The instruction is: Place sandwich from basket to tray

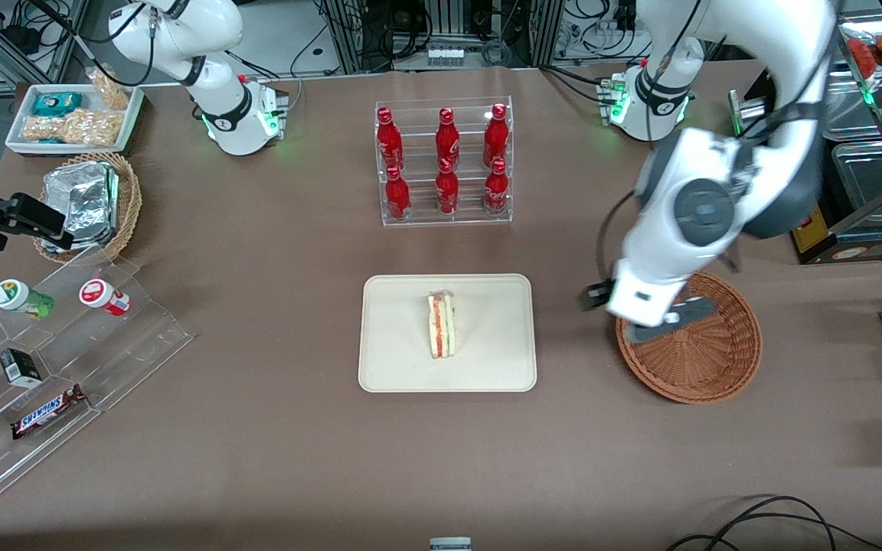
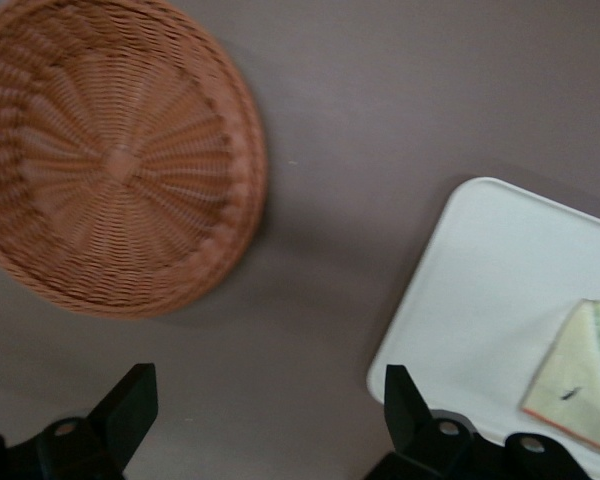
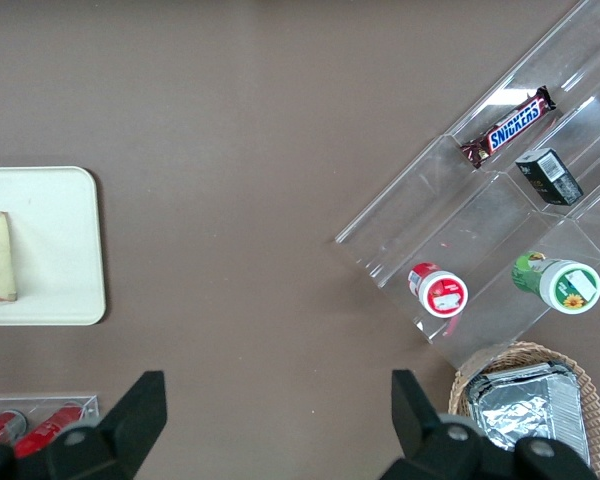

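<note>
Sandwich [image 1: 442,325] on tray [image 1: 395,360], gripper [image 2: 270,420] spread wide, holding nothing, above table between tray and basket [image 1: 705,367]

Sandwich [image 1: 441,325] on tray [image 1: 395,360], end effector [image 1: 640,321] over table between basket [image 1: 717,367] and tray

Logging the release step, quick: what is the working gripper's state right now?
Left gripper: jaws open, holding nothing, above the table between basket and tray; sandwich lies on the tray.

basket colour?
Reddish-brown woven wicker basket, clearest in left wrist view; gripper open above the table.
</note>
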Available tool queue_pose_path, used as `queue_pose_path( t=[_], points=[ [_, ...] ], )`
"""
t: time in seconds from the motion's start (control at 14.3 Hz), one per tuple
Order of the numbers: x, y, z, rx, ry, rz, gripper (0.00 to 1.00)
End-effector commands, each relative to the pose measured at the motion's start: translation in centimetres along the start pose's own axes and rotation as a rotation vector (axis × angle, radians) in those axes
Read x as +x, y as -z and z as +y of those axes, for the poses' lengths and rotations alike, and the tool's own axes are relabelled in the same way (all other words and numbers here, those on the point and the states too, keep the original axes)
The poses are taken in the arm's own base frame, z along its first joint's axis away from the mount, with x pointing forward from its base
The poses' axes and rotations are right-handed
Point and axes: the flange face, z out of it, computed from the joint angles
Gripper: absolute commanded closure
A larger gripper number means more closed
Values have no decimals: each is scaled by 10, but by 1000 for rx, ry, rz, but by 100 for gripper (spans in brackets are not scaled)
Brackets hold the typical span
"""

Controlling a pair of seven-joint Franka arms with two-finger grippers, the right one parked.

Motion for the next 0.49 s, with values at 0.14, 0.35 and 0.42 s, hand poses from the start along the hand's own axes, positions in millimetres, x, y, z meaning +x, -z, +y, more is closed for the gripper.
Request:
queue_pose_path(
  t=[0.14, 0.35, 0.42],
  points=[
    [-4, 37, -92, 30, -118, -58, 0],
    [-1, 61, -134, 23, -210, -71, 0],
    [3, 70, -150, 16, -236, -68, 0]
  ],
)
